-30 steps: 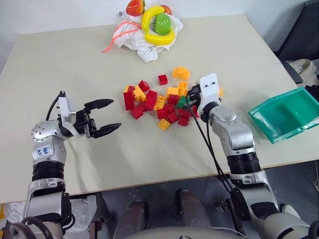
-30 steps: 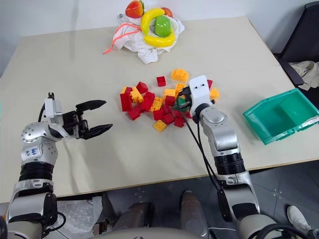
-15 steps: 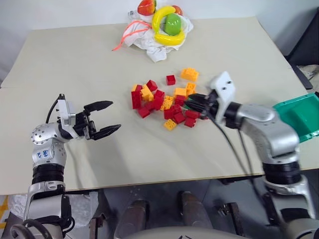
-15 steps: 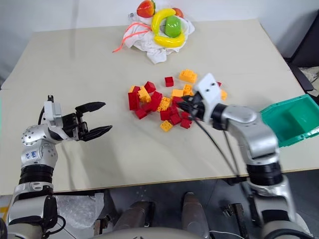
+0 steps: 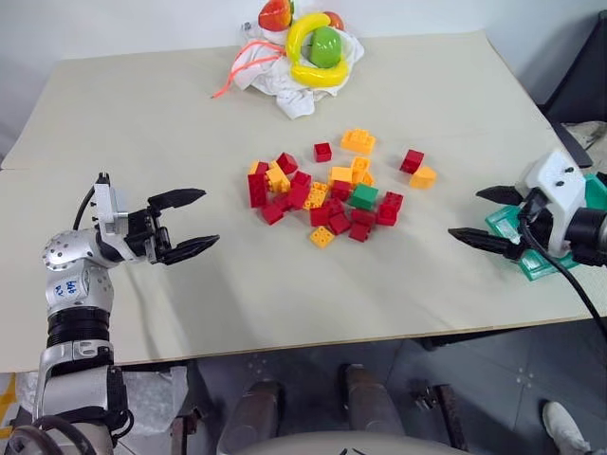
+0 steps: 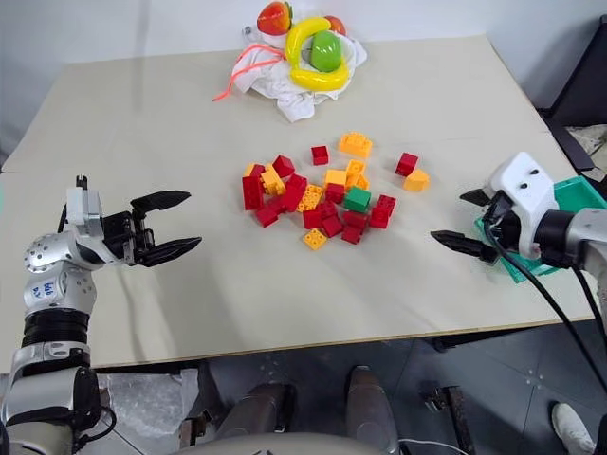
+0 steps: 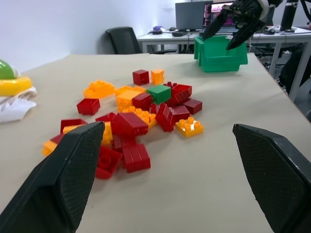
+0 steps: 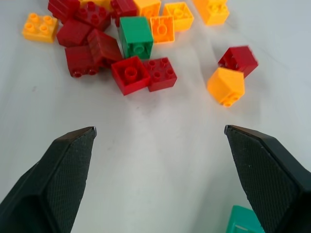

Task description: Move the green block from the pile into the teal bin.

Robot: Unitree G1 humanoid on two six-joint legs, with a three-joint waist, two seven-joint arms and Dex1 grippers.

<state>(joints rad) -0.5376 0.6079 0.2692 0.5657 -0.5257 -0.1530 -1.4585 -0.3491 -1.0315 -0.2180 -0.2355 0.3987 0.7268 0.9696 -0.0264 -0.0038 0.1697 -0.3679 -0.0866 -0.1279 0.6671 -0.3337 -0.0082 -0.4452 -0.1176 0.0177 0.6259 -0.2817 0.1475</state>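
The green block (image 5: 361,197) lies in the pile (image 5: 322,194) on the worktop (image 5: 142,123), well apart from the teal bin (image 6: 580,194); the task is not done. The risk, as I judge it: a fresh reach may shove the red bricks touching the block, or pinch one of them instead, since they crowd its sides. The right end effector (image 5: 491,217) hangs beside the bin, spread wide, holding nothing; the left end effector (image 5: 186,224) sits far from the pile, released too, touching nothing.
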